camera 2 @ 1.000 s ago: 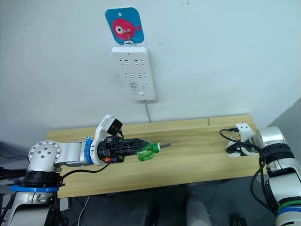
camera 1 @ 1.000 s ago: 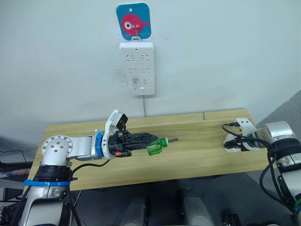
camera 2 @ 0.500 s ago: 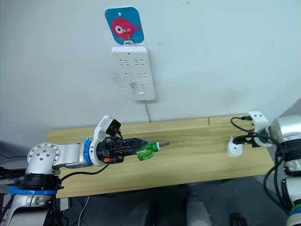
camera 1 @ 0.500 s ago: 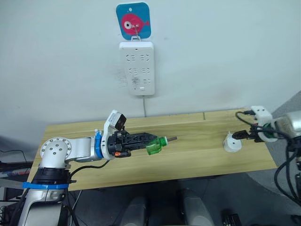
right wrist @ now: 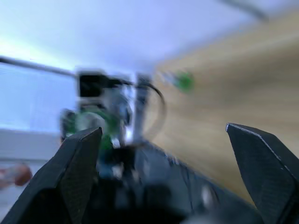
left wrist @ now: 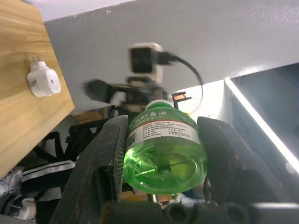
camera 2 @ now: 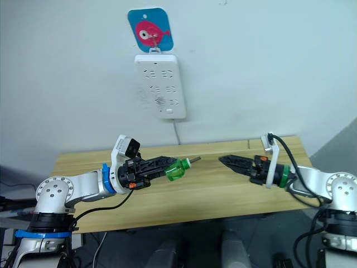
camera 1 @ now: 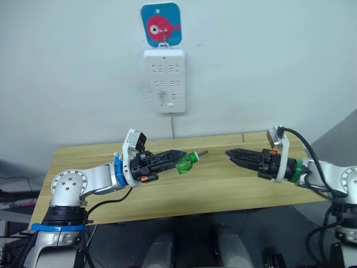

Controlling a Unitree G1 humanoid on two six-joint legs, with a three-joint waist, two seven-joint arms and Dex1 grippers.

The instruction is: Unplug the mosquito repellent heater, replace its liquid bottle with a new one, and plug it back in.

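Midway: holding translucent green liquid bottle [camera 1: 184,163] in left gripper [camera 1: 179,159].
Lying unplugged at table's three o'clock, small white round heater [left wrist: 43,81]; reaching in, right gripper [camera 1: 233,156], wide, empty.

Right gripper [right wrist: 170,154] with its two black fingers [right wrist: 81,158] spread wide; beyond them, blurred, the wooden table [right wrist: 243,84] and apparently a green bottle [right wrist: 185,80].

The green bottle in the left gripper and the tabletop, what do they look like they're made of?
The green bottle, clamped in the left gripper, looks like clear glossy plastic or possibly glass: light passes through its tinted wall, and a printed label wraps it. The tabletop looks like light wood or a wood-look laminate, matte, with visible grain lines.
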